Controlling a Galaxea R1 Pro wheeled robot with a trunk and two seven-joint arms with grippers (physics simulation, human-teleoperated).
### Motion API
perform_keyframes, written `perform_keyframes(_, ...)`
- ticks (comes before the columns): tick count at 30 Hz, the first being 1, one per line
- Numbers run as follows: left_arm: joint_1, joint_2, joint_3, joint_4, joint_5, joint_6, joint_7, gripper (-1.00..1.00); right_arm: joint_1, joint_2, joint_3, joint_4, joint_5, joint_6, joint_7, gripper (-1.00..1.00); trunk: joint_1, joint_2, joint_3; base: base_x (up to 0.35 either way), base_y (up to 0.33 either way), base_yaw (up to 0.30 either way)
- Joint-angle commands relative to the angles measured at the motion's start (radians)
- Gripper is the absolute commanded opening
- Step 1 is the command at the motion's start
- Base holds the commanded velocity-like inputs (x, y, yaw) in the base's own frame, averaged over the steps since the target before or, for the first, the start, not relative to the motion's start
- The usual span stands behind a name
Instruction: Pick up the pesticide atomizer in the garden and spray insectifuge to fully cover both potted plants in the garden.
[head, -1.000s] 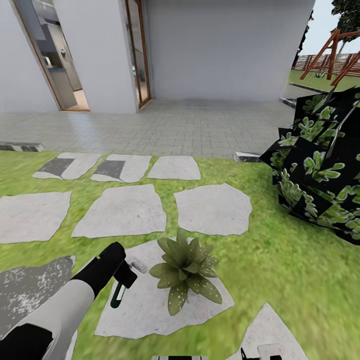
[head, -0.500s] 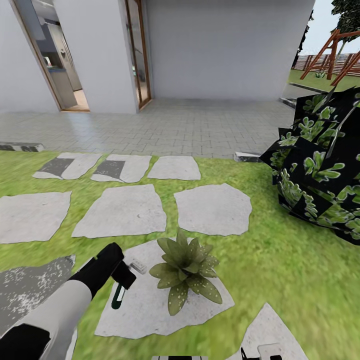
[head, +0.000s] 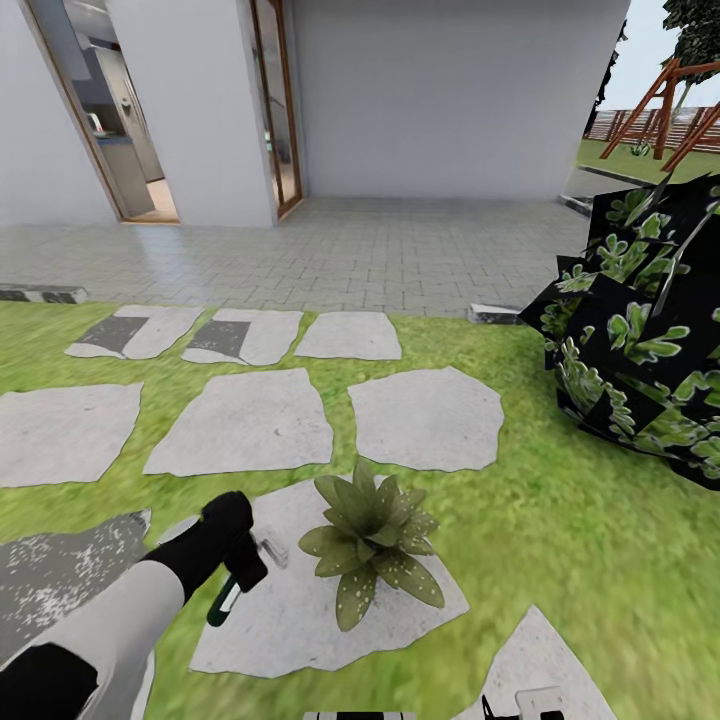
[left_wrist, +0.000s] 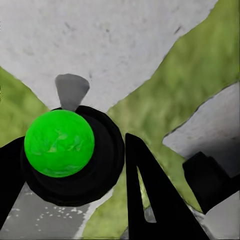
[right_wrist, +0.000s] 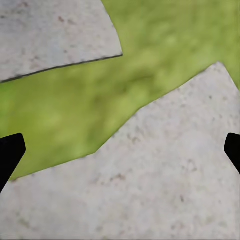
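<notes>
Left fingers (head: 238, 578) pinching half-hidden pesticide atomizer (head: 221, 603), right fingers (right_wrist: 120, 150) spread, tips cropped

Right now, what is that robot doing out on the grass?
The robot's left gripper holds the pesticide atomizer, a small dark-green spray bottle, beside a potted plant that sits on a grey stepping stone. The bottle hangs tilted above the stone, close to the leaves. The right gripper is open over grass and stone, holding nothing.

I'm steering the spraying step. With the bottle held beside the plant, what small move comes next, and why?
Probably swing the left tool toward the potted plant. The pesticide atomizer hangs tilted over the stepping stone, beside the leaves, not over them.
</notes>
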Motion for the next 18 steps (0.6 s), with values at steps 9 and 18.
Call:
perform_keyframes(9,0.0,-0.002,-0.062,-0.012,-0.013,-0.002,-0.021,-1.0,0.0,0.0,0.009,-0.001,0.004,-0.001,-0.01,1.0,0.0,0.0,-0.001,0.0,0.0,0.0)
perform_keyframes(18,-0.005,-0.005,-0.058,-0.015,-0.014,-0.004,-0.02,-1.0,0.0,0.0,0.01,-0.001,0.005,-0.001,-0.009,1.0,0.0,0.0,-0.001,-0.02,0.075,-0.218)
